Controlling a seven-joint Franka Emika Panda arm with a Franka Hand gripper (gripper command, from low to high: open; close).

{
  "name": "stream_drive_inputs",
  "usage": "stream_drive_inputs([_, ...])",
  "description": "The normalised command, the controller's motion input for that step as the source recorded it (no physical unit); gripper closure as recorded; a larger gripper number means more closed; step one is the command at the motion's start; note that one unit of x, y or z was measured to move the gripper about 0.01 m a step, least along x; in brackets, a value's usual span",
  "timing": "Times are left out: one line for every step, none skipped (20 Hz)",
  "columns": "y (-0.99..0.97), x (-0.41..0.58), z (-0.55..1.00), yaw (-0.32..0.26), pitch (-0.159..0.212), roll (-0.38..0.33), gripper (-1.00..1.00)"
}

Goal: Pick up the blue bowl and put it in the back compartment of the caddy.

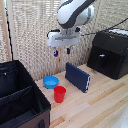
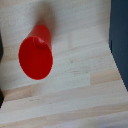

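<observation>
While the gripper (image 1: 62,51) hangs high above the desk (image 1: 100,102), its jaws stand apart and hold nothing. The blue bowl (image 1: 50,81) sits on the desk just beside the red cup (image 1: 59,93), which stands nearer the camera in the exterior view. A dark-blue book (image 1: 78,76) leans upright near them. The black caddy (image 1: 20,100) (its divider splitting two compartments) fills the exterior view's left. The wrist view shows the red cup on pale wood.

Blue bowl (image 1: 50,82) upright on wood — just beside caddy (image 1: 20,100), divider-split compartments open
</observation>
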Motion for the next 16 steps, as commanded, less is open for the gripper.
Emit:
stream_drive_inputs([0.00,0.000,0.00,0.006,0.000,0.000,-1.00])
stream_drive_inputs([0.00,0.589,-0.07,-0.010,0.003,0.000,-1.00])
stream_drive_inputs([0.00,0.589,-0.07,-0.010,0.003,0.000,-1.00])
stream_drive_inputs([0.00,0.583,-0.09,-0.016,0.003,0.000,-1.00])
stream_drive_inputs([0.00,0.557,-0.09,-0.021,0.000,0.000,-1.00])
stream_drive_inputs([0.00,0.551,-0.08,-0.033,0.000,0.000,-1.00])
stream_drive_inputs([0.00,0.520,-0.08,-0.040,0.000,0.000,-1.00])
stream_drive_inputs([0.02,0.509,-0.08,-0.043,0.002,0.000,-1.00])
stream_drive_inputs([0.03,0.483,-0.08,-0.046,0.001,0.000,-1.00])
stream_drive_inputs([0.03,0.474,-0.10,-0.046,0.005,0.000,-1.00])
stream_drive_inputs([0.01,0.411,-0.11,-0.055,0.012,0.000,-1.00])
stream_drive_inputs([0.01,0.303,-0.12,-0.093,0.040,0.000,-1.00])
stream_drive_inputs([0.01,0.206,-0.14,-0.122,0.054,0.000,-1.00])
stream_drive_inputs([0.00,0.117,-0.19,-0.136,0.062,-0.008,-1.00])
stream_drive_inputs([0.02,0.086,-0.24,-0.144,0.078,-0.015,-1.00])
stream_drive_inputs([0.01,0.077,-0.28,-0.145,0.081,-0.014,-1.00])
